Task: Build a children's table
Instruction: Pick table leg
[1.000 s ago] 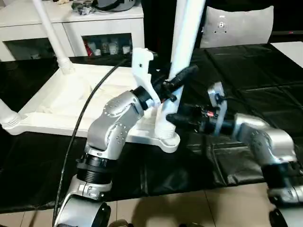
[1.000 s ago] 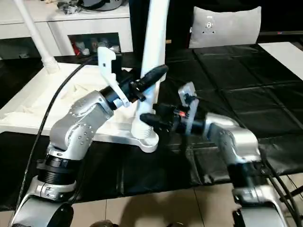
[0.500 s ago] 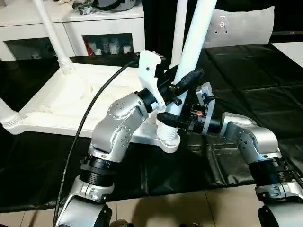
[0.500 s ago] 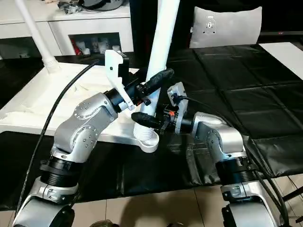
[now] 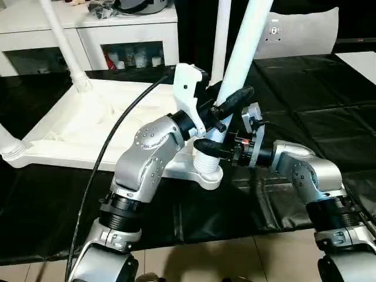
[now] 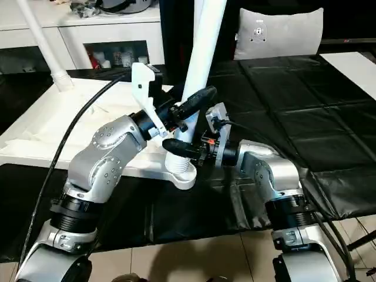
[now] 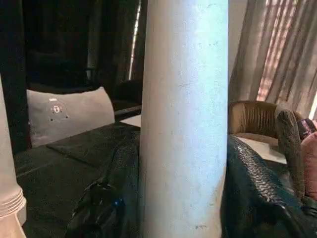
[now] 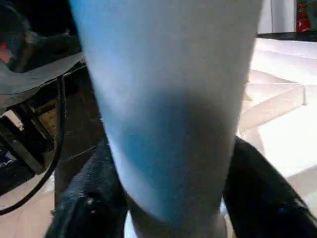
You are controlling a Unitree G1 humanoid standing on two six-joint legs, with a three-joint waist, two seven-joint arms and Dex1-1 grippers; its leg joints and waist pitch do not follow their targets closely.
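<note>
The white table top [image 5: 76,123] lies upside down on the black cover, ribbed side up. A white table leg [image 5: 244,53] stands in its near right corner socket [image 5: 207,173], leaning a little to the right. My left gripper [image 5: 226,108] is shut on this leg a short way above the socket, and in the left wrist view the leg [image 7: 183,119] sits tight between the fingers [image 7: 257,198]. My right gripper [image 5: 208,150] clasps the same leg just above the socket, black fingers [image 8: 86,208] hugging both sides. Three other legs [image 5: 61,41] stand in the other corners.
A white cabinet [image 5: 88,29] with glass doors stands behind the table top. A grey cushion [image 5: 305,32] leans at the back right. The black cover [image 5: 305,88] stretches to the right, with tiled floor [image 5: 235,258] along its near edge. A black cable [image 5: 111,135] arcs over my left arm.
My right gripper has moved left onto the leg's base and closed around it. The leg has tipped further right at its top. My left gripper has kept its hold.
</note>
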